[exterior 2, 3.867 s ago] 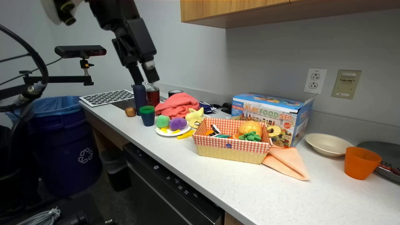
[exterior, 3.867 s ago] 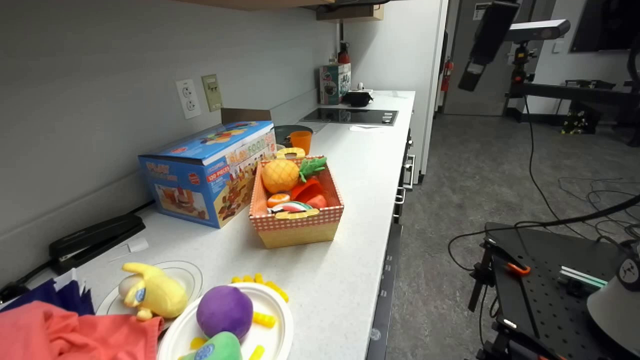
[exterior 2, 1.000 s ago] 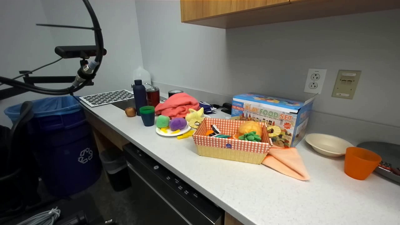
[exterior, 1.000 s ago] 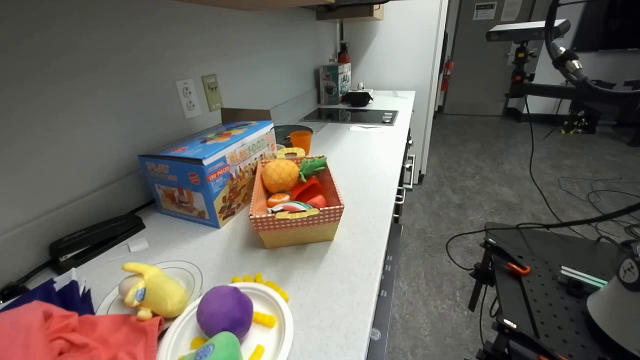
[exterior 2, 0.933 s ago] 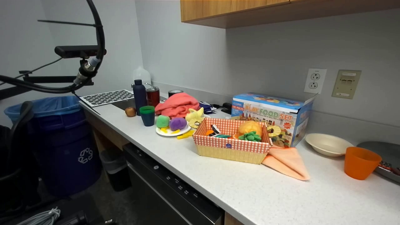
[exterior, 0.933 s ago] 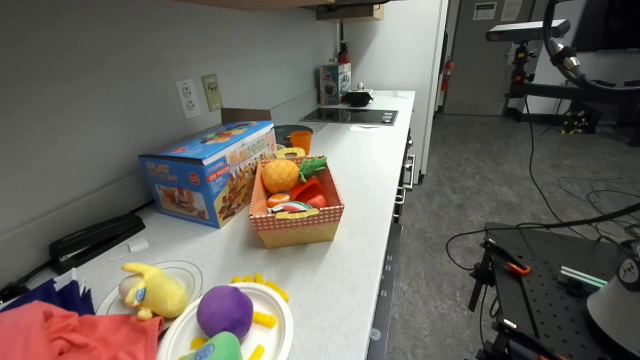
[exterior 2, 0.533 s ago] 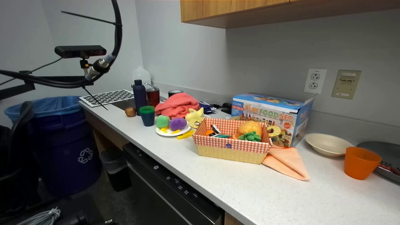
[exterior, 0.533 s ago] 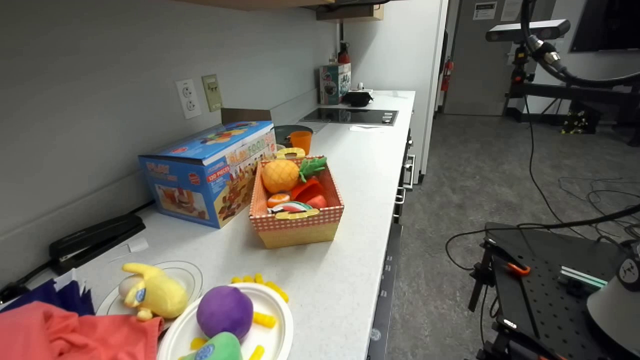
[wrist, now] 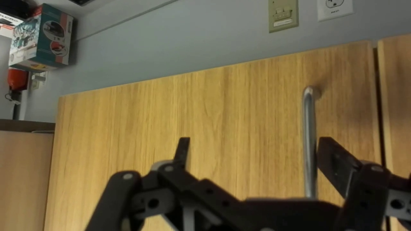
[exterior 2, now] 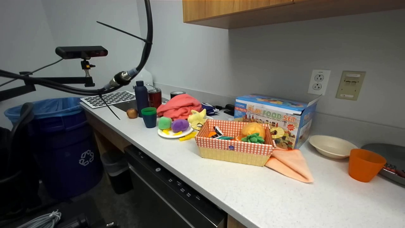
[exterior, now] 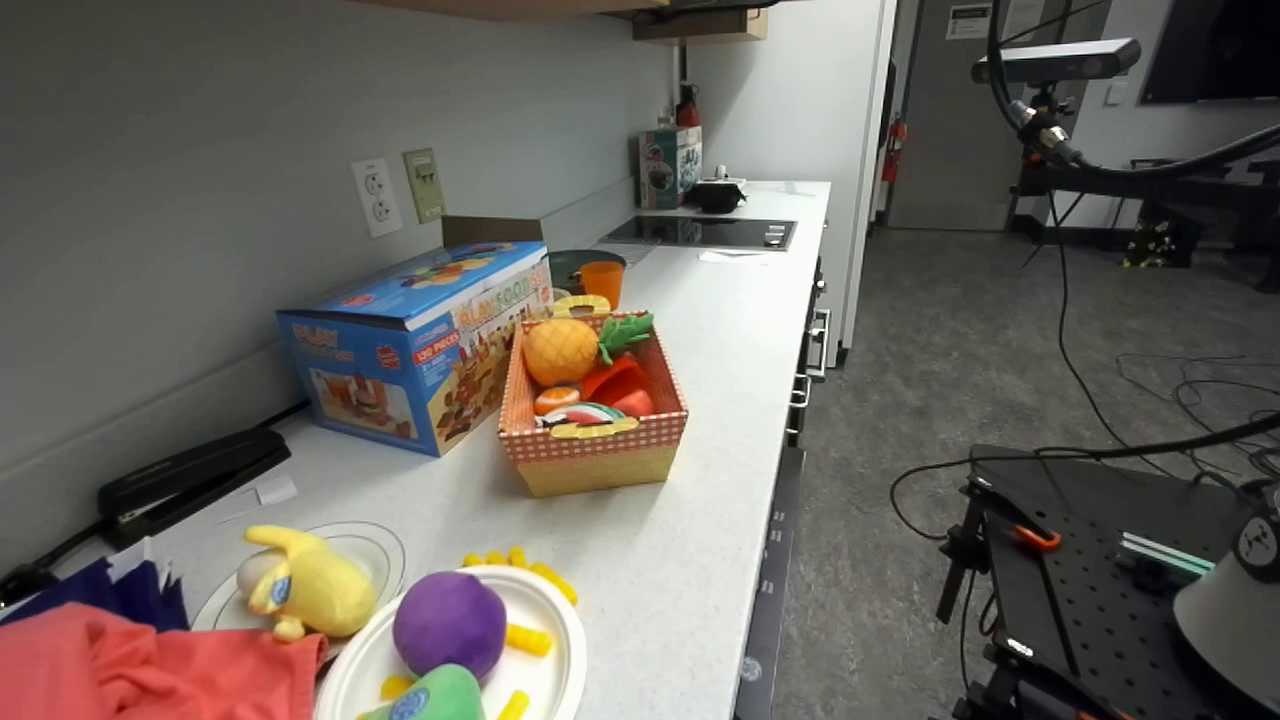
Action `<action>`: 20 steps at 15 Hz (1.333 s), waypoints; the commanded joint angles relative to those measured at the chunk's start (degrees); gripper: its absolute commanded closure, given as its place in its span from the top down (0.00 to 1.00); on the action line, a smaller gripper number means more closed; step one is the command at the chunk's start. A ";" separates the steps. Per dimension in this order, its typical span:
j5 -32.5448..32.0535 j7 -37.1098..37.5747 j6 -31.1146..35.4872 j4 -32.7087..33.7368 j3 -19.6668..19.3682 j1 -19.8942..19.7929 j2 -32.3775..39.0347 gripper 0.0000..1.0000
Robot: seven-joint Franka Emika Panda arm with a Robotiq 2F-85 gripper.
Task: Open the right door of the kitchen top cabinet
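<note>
The kitchen top cabinet (exterior 2: 237, 12) shows in an exterior view as a wood-coloured lower part, and as a thin edge (exterior: 500, 8) in an exterior view. In the wrist view, which stands upside down, a wood-grain cabinet door (wrist: 218, 109) fills the middle and looks shut. It has a vertical metal bar handle (wrist: 309, 128). My gripper (wrist: 255, 139) is open in front of this door. The handle appears between the fingertips, close beside the right-hand one in the picture; whether they touch, I cannot tell. The gripper is out of sight in both exterior views.
A neighbouring door (wrist: 398, 80) lies past a narrow gap in the wrist view. The arm's black cable (exterior 2: 147, 47) hangs above the counter (exterior 2: 240, 186). The counter holds a checked basket (exterior 2: 235, 153), a play food box (exterior 2: 269, 109) and an orange cup (exterior 2: 365, 164).
The gripper, seen pointing down in both exterior views about four seconds ago, has left them. The arm's cable has since moved closer to the cabinet. The counter things have not moved.
</note>
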 commanded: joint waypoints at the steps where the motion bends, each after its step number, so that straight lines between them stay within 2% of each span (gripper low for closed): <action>1: -6.12 3.88 -1.03 5.02 0.47 -1.05 3.19 1.00; 6: -10.83 5.94 -4.20 4.18 0.48 -0.81 2.10 1.00; 12: -9.28 2.60 -9.72 -4.24 0.71 -0.37 -4.70 1.00; 13: -10.50 2.74 -11.12 -5.21 -3.61 4.36 -5.69 1.00; 18: -13.16 2.65 -17.05 -11.35 -5.35 6.83 -11.70 1.00; 20: -14.33 2.94 -17.38 -13.25 -6.21 6.86 -13.51 1.00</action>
